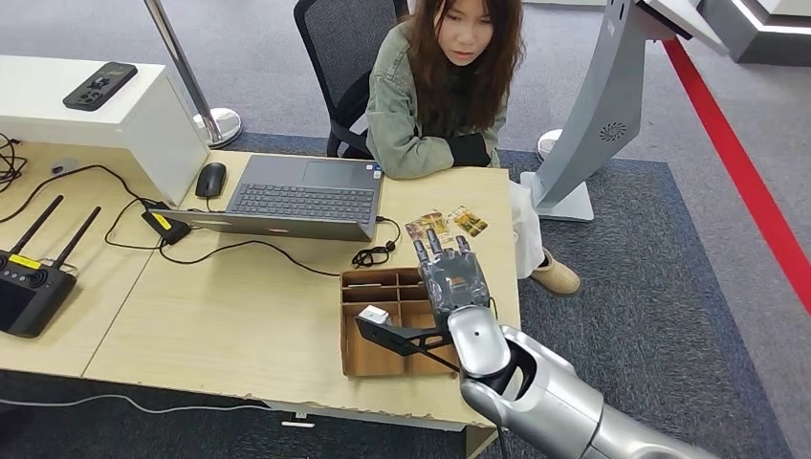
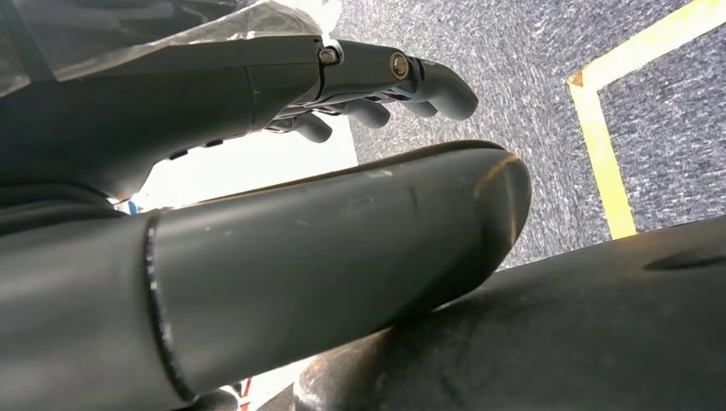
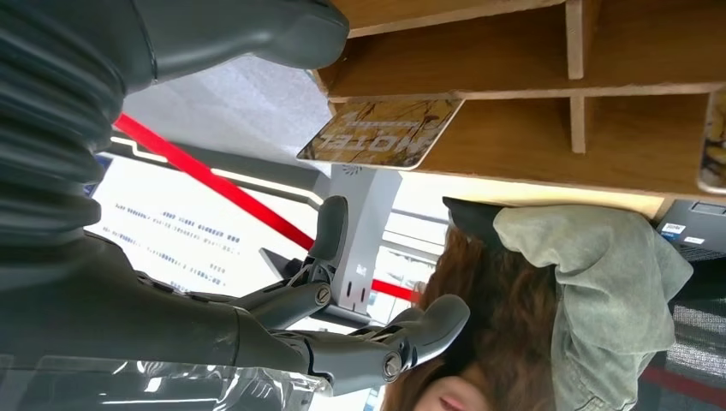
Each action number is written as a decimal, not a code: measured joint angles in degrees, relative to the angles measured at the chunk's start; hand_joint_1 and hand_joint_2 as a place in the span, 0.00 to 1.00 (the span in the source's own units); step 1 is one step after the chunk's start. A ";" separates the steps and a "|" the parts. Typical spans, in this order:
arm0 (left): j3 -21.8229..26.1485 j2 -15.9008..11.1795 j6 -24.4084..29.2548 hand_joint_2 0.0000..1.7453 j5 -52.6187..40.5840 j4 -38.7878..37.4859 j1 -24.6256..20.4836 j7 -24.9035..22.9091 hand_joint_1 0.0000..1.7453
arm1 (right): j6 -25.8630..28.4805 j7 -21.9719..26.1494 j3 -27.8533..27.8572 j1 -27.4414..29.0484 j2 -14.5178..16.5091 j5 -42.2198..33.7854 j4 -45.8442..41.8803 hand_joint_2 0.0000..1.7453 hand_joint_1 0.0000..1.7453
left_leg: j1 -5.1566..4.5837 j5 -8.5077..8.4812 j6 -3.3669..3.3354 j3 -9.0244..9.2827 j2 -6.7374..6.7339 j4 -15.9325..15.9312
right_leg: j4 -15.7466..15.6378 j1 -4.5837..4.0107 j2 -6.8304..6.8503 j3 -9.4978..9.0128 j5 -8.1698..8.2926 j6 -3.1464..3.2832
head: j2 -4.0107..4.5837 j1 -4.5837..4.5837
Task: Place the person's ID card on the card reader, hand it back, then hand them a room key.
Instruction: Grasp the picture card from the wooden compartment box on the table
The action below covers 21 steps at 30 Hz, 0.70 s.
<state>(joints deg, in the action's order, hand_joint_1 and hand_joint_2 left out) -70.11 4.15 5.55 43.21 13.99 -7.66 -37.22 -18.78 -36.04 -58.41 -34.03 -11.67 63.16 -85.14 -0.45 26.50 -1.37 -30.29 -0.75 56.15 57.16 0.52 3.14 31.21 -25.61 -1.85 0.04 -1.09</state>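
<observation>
Several patterned room key cards (image 1: 446, 225) lie on the wooden table (image 1: 239, 316) just beyond a cardboard divider tray (image 1: 356, 354). My right hand (image 1: 449, 275) hovers over the tray's far end, fingers stretched out toward the cards and holding nothing. In the right wrist view the right hand (image 3: 342, 330) is spread apart, and one card marked HOTEL (image 3: 381, 133) stands in a slot of the tray (image 3: 514, 77). The person (image 1: 440, 86) sits across the table with arms folded on its edge. My left hand (image 2: 377, 77) hangs beside my body, fingers loosely bent and empty.
A small white device (image 1: 373, 314) sits on my right arm's black bracket, above the tray. An open laptop (image 1: 296, 196), a mouse (image 1: 210, 179), cables and a black box with a yellow label (image 1: 164, 226) lie left of it. A remote controller (image 1: 29, 287) is at far left. A grey kiosk stand (image 1: 593, 124) rises at right.
</observation>
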 joint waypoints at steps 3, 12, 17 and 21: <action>0.03 0.00 0.00 0.00 0.00 0.00 0.00 0.00 0.00 | 0.14 0.00 -0.11 -0.10 0.25 -0.01 0.48 1.00 0.21 | 0.00 0.00 0.00 0.00 0.00 0.00 | 0.00 0.00 0.00 0.00 0.00 0.00 | 0.00 0.00; 0.03 0.02 0.00 0.00 0.00 0.00 -0.01 0.00 0.00 | 0.72 0.00 -0.16 -0.59 1.16 -0.10 2.02 1.00 0.25 | 0.00 0.00 0.00 0.00 0.00 0.00 | 0.00 0.00 0.00 0.00 0.00 0.00 | 0.00 0.00; 0.03 0.02 0.00 0.00 0.01 0.00 -0.01 0.00 0.00 | 1.03 0.00 -0.17 -0.72 1.48 -0.06 2.74 1.00 0.26 | 0.00 0.00 0.00 0.00 0.00 0.00 | 0.00 0.00 0.00 0.00 0.00 0.00 | 0.00 0.00; 0.03 0.02 0.00 0.00 0.00 0.00 -0.01 0.02 0.00 | 1.24 0.00 -0.18 -0.78 1.69 0.09 3.18 1.00 0.26 | 0.01 0.00 0.00 0.00 0.00 0.00 | 0.00 0.00 0.00 0.00 0.00 0.00 | 0.00 0.00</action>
<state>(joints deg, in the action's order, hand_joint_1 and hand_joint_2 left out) -70.07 4.17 5.55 43.21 13.99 -7.67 -37.21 -17.54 -36.04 -58.59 -34.81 -9.97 63.25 -81.96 -0.44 26.49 -1.36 -30.29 -0.75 56.15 57.16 0.52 3.14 31.21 -25.61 -1.85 0.04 -1.09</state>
